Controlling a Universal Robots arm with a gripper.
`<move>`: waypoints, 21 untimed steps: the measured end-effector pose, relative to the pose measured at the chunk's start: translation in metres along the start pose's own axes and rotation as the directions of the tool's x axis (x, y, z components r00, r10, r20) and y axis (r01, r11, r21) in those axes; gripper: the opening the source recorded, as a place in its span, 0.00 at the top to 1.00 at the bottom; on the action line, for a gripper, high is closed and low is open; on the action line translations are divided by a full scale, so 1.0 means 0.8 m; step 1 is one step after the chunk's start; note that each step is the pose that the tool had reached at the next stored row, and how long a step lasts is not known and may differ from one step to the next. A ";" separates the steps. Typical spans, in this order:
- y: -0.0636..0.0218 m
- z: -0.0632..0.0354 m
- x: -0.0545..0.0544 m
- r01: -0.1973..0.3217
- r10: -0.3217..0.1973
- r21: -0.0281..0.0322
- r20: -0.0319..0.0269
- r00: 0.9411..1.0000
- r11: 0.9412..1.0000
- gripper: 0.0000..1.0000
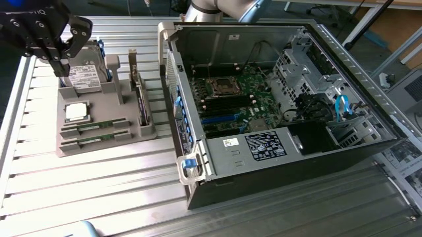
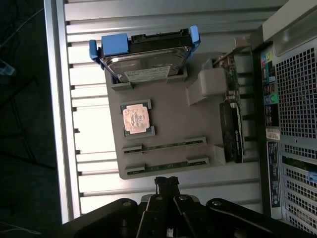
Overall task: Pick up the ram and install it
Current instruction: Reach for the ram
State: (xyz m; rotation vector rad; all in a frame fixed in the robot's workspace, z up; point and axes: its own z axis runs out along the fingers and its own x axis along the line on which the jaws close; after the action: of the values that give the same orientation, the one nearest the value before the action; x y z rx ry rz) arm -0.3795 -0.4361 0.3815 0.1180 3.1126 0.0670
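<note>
Ram [image 1: 92, 127] lies in its tray [image 1: 99, 149] slot — gripper [image 1: 63, 69] hangs above, jaws pressed together and empty — pickup and install both left to do.

The gripper [image 1: 61, 65] is showing a black, blocky body, small silver screws [image 1: 41, 24] dotting its joints and a blue light [image 1: 27, 3] glowing on top; the arm [image 1: 209, 9] is gleaming silver-grey.

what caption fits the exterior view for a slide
Shut claw hangs by the tray holding two ram sticks, beside the open pc case.
</note>
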 end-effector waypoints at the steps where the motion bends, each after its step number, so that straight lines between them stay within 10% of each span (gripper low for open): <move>1: 0.000 0.000 0.000 0.000 0.000 0.000 0.000 1.000 1.000 0.89; 21: -0.010 0.003 -0.003 0.000 0.000 0.000 0.000 1.000 1.000 0.89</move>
State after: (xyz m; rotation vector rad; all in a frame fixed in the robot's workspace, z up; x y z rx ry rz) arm -0.3777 -0.4444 0.3789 0.1180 3.1125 0.0671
